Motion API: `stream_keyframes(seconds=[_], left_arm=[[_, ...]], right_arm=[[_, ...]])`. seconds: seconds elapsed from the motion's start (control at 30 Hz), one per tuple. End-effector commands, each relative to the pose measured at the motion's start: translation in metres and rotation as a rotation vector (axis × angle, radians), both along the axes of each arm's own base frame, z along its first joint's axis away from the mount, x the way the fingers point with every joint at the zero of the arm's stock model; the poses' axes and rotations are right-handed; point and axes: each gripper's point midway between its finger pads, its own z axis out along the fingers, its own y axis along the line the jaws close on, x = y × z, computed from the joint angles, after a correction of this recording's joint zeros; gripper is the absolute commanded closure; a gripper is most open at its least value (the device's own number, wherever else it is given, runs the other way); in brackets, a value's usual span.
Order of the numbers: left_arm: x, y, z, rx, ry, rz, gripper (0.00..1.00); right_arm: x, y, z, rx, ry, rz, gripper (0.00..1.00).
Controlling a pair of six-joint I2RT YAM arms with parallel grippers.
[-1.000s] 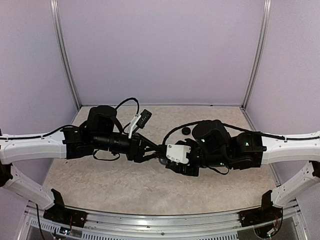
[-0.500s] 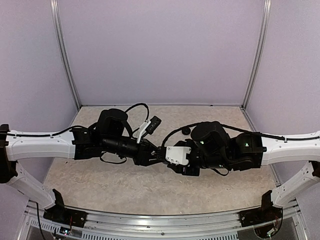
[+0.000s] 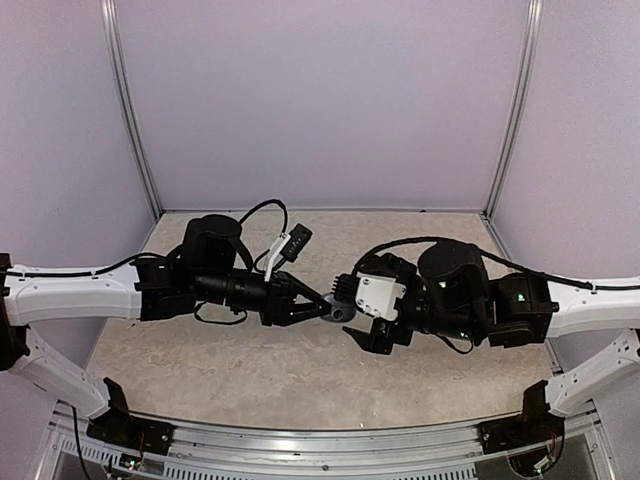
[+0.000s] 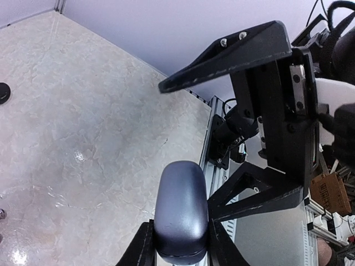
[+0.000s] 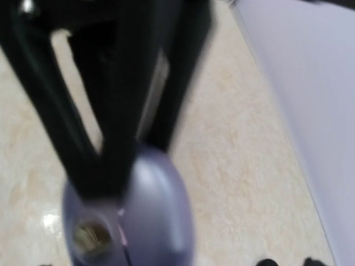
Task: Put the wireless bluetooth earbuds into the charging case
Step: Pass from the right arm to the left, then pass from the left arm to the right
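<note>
charging case (image 4: 180, 210): smooth satin grey plastic | table (image 4: 83, 138): glossy, marbled stone-look | left pincer (image 4: 182, 244): matt black plastic

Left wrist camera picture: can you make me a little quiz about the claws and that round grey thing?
1. True or false: the left claw is gripping the charging case.
2. Pick one. The right claw, seen facing the case, is:
A. shut on an earbud
B. open, with nothing in it
C. out of sight
3. Fill the gap: the case is rounded and bluish ____ in colour.

Key: 1 true; 2 B; 3 grey.
</note>
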Motion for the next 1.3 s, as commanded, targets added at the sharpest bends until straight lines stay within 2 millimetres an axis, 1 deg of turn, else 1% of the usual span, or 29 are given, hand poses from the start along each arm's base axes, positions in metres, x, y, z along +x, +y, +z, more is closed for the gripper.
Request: stream_keyframes(seconds=[0.0, 0.03, 0.1, 0.17, 0.2, 0.33, 0.43, 0.5, 0.57, 0.63, 0.8, 0.97, 1.03, 1.1, 1.17, 1.27], left_arm=[[0.004, 0.015, 0.036, -0.115, -0.110, 0.018, 0.89], [0.004, 0.017, 0.038, -0.122, -0.125, 0.020, 0.89], [0.002, 0.022, 0.049, -0.148, -0.172, 0.022, 0.89], [0.002, 0.027, 0.058, -0.166, -0.228, 0.032, 0.89], [0.002, 0.029, 0.061, -0.173, -0.255, 0.037, 0.89], [-0.002, 0.038, 0.086, -0.243, -0.357, 0.042, 0.89], [-0.007, 0.040, 0.102, -0.298, -0.405, 0.033, 0.89], [-0.010, 0.040, 0.110, -0.330, -0.437, 0.029, 0.88], [-0.014, 0.040, 0.116, -0.359, -0.470, 0.025, 0.88], [-0.018, 0.037, 0.122, -0.387, -0.506, 0.024, 0.88], [-0.030, 0.028, 0.124, -0.415, -0.550, -0.001, 0.88], [-0.032, 0.020, 0.121, -0.416, -0.556, -0.007, 0.88], [-0.032, 0.019, 0.120, -0.420, -0.549, -0.004, 0.88], [-0.032, 0.018, 0.118, -0.426, -0.540, 0.002, 0.88], [-0.032, 0.017, 0.118, -0.433, -0.536, 0.004, 0.88], [-0.033, 0.016, 0.119, -0.442, -0.540, 0.005, 0.88]], right_arm=[[0.000, -0.013, 0.051, 0.253, -0.030, -0.030, 0.01], [-0.001, -0.016, 0.058, 0.302, -0.017, -0.022, 0.01], [-0.002, -0.025, 0.076, 0.408, 0.018, -0.002, 0.00], [-0.007, -0.029, 0.083, 0.487, 0.076, 0.050, 0.01], [-0.010, -0.030, 0.084, 0.514, 0.110, 0.083, 0.01], [-0.022, -0.027, 0.080, 0.579, 0.210, 0.188, 0.00], [-0.034, -0.022, 0.081, 0.606, 0.276, 0.268, 0.01], [-0.041, -0.017, 0.080, 0.601, 0.338, 0.338, 0.01], [-0.043, -0.011, 0.079, 0.597, 0.395, 0.371, 0.01], [-0.045, -0.006, 0.079, 0.613, 0.449, 0.388, 0.03], [-0.053, 0.001, 0.086, 0.664, 0.544, 0.471, 0.09], [-0.046, 0.002, 0.098, 0.738, 0.571, 0.458, 0.09], [-0.048, 0.004, 0.101, 0.737, 0.576, 0.474, 0.09], [-0.049, 0.005, 0.102, 0.722, 0.558, 0.490, 0.12], [-0.045, 0.005, 0.100, 0.718, 0.547, 0.471, 0.17], [-0.040, 0.006, 0.102, 0.742, 0.547, 0.452, 0.26]])
